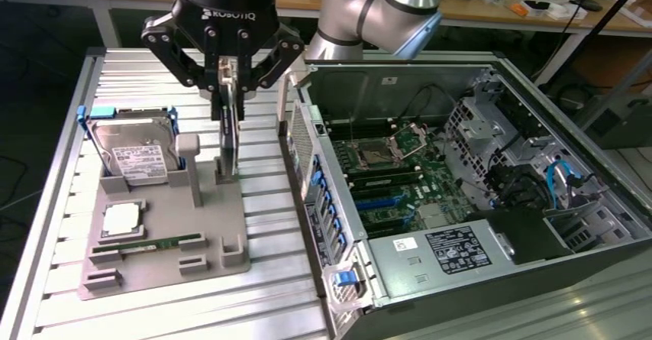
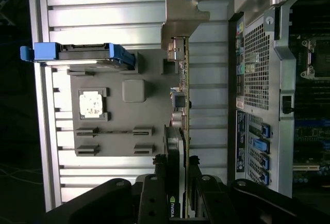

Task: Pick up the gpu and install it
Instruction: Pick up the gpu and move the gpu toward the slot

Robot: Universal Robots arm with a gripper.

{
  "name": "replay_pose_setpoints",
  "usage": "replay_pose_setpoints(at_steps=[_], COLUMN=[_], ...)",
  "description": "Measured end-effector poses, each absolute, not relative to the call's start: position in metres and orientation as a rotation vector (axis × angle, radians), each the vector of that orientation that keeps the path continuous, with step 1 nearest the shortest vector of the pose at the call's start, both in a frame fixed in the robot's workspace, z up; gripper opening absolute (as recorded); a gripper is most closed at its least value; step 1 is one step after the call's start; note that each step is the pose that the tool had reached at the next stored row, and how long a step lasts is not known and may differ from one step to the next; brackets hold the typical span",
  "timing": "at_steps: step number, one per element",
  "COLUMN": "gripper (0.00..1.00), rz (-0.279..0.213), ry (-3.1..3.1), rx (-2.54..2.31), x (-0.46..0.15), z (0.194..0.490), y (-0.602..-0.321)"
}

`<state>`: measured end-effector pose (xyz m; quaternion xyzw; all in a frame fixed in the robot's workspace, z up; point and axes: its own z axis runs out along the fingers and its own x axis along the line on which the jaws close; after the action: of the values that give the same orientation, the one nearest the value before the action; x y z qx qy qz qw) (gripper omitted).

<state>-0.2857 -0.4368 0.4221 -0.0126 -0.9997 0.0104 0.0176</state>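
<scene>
Since the hand [image 1: 230,92] is clamped on the gpu [image 1: 226,141], I want it dead upright, not snagging the holder [image 1: 163,260].

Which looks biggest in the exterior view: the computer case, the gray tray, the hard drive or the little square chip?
Largest to smallest, as they look in the exterior view:
1. computer case
2. gray tray
3. hard drive
4. square chip
None of these is a close call.

Even overhead light; glare streaks the ribbed metal table [image 2: 129,7] (brightest along one edge), computer case [image 1: 408,66] interior shadowed.
</scene>
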Motion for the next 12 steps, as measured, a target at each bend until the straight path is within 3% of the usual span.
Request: replay_pose_setpoints(at_steps=[12], gripper=[0.27], rz=[0.032], ry=[-3.106], rx=[-0.034], x=[-0.269], z=[0.422], y=[-0.437])
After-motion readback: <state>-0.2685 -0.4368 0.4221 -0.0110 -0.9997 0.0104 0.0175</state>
